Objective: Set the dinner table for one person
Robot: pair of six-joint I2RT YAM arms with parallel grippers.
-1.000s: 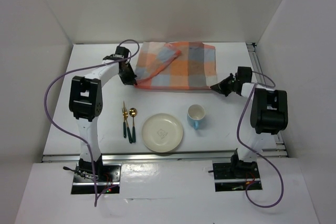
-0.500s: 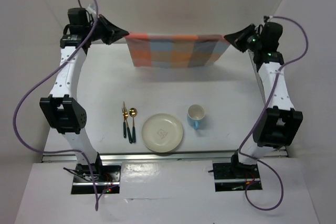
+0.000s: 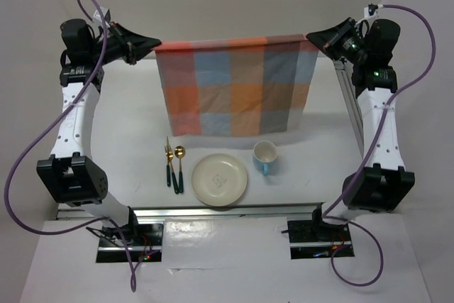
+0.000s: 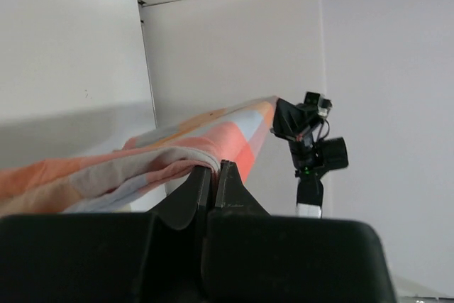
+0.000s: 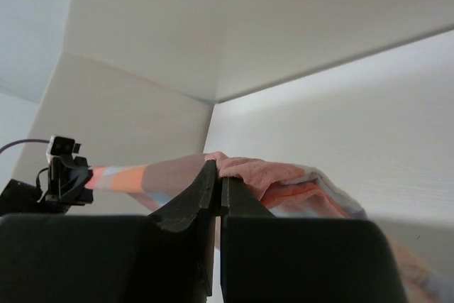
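Note:
An orange-and-blue-grey checked cloth (image 3: pixel 234 86) hangs spread out high above the dinner table (image 3: pixel 135 111). My left gripper (image 3: pixel 157 46) is shut on its top left corner, and my right gripper (image 3: pixel 306 37) is shut on its top right corner. In the left wrist view the cloth (image 4: pixel 142 157) bunches against the pinched fingertips (image 4: pixel 213 167). The right wrist view shows the cloth (image 5: pixel 284 179) folded over the shut fingertips (image 5: pixel 217 166). Below the cloth stand a cream plate (image 3: pixel 220 179), a blue cup (image 3: pixel 265 155), a gold fork (image 3: pixel 169 162) and a gold spoon (image 3: pixel 179 167).
Metal rails run along the table's right edge (image 3: pixel 351 108) and near edge (image 3: pixel 213 210). White walls enclose the back and both sides. Purple cables loop off both raised arms.
Both arms have lifted the cloth off the back of the table, raised it higher and drawn it toward the near side, so it now hangs full length over the middle.

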